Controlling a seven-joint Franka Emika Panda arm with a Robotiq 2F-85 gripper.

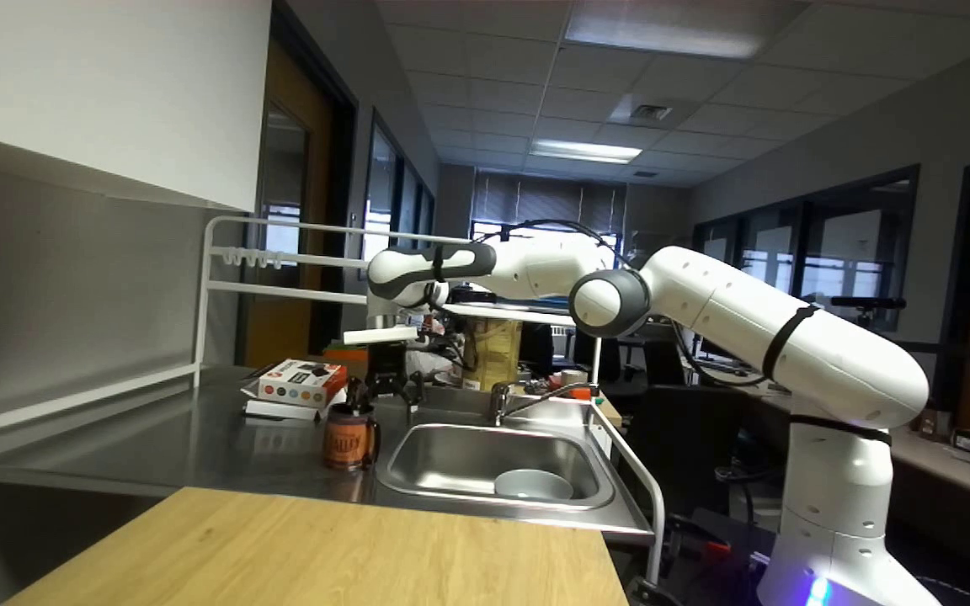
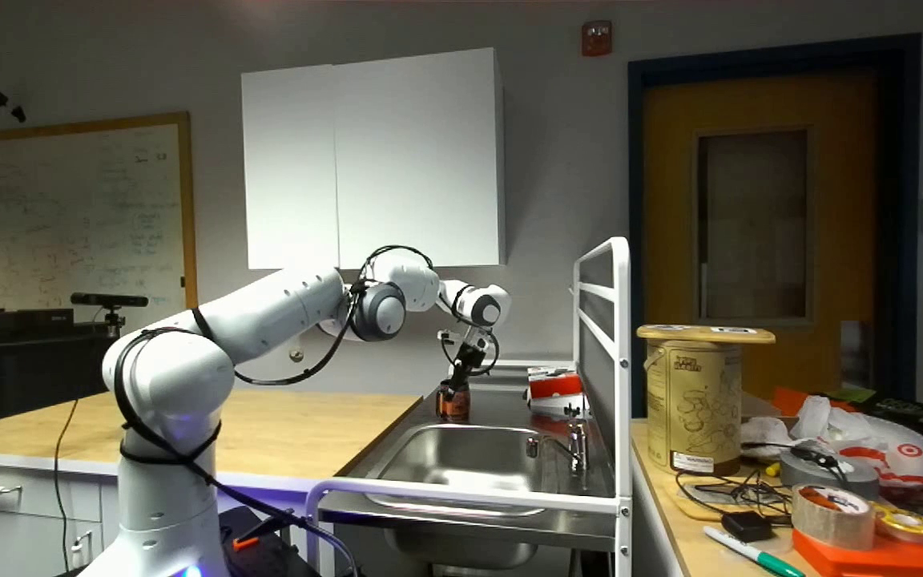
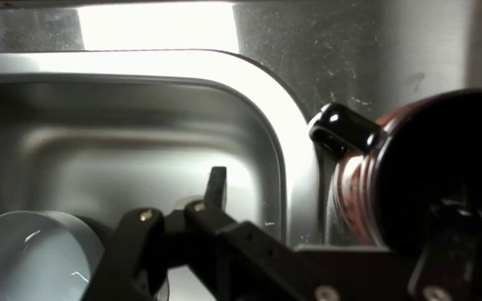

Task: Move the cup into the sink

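Note:
The reddish-brown cup [image 1: 347,442] stands upright on the steel countertop just beside the sink [image 1: 485,446]. The cup also shows in an exterior view [image 2: 453,410]. In the wrist view the cup [image 3: 352,179] is at the right, its black handle pointing toward the sink rim [image 3: 266,96]. My gripper [image 1: 385,399] points down above the cup with its fingers spread. In the wrist view the gripper [image 3: 341,190] has one finger over the basin side and the other at the cup's dark mouth. I cannot tell whether that finger is inside the mouth or above it.
A grey-white bowl [image 3: 32,255] lies in the basin. The faucet [image 1: 499,404] stands behind the basin. A red-and-white box [image 1: 300,383] sits behind the cup on the counter. A white rail frame [image 2: 622,361] borders the counter, and a wooden tabletop [image 1: 325,547] adjoins it.

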